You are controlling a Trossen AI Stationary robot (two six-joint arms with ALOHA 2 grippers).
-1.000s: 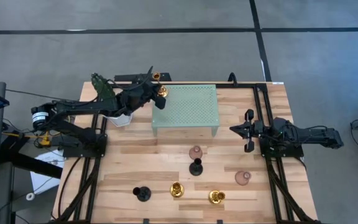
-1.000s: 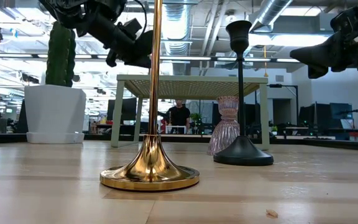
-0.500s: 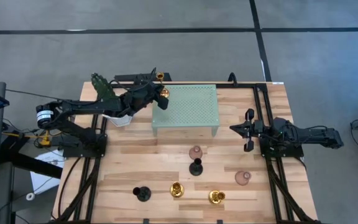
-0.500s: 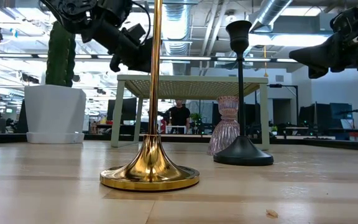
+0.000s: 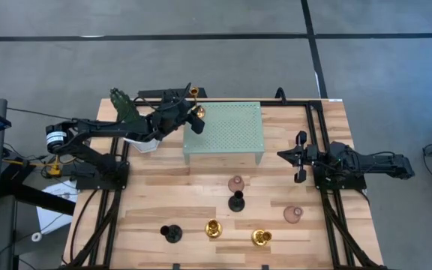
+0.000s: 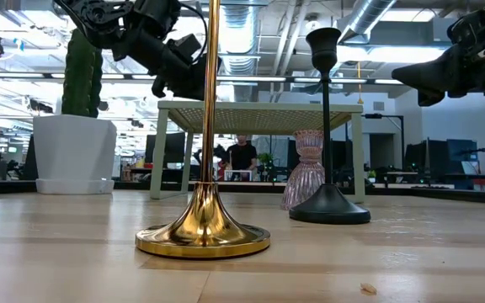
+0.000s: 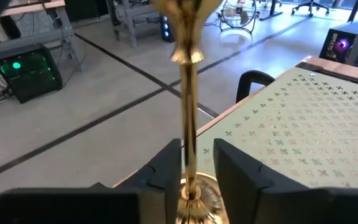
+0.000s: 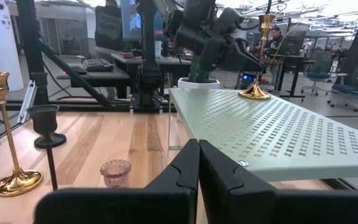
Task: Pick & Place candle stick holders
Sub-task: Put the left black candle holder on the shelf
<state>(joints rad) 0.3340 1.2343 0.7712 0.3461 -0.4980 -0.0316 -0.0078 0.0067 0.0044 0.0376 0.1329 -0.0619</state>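
Observation:
A gold candle stick holder (image 5: 194,111) stands upright with its round base (image 8: 255,94) on the far left corner of the pale green perforated stand (image 5: 227,133). My left gripper (image 7: 191,165) is open at that corner. Its fingers stand on either side of the holder's thin stem (image 7: 188,118), low down near the base. My right gripper (image 5: 300,157) is shut and empty at the table's right side. Two more gold holders (image 5: 213,228) (image 5: 260,238), two black ones (image 5: 236,201) (image 5: 172,233) and two pinkish ones (image 5: 236,182) (image 5: 292,214) stand on the near half of the table. My left gripper comes at the gold holder's stem (image 7: 189,149) roughly level from the table's left, one finger on each side. A gap shows between the stem and one finger (image 7: 235,171). The other finger (image 7: 166,171) lies close against it, and I cannot tell whether it touches.
A green cactus (image 5: 124,105) in a white pot (image 5: 147,140) stands just left of the stand, under my left arm. In the low view a gold holder (image 6: 202,227) and a black one (image 6: 327,202) stand close to the camera.
My left gripper and the gold holder between its fingers have shifted a little toward the table's right edge, at the stand's far left corner. The holder has stayed upright.

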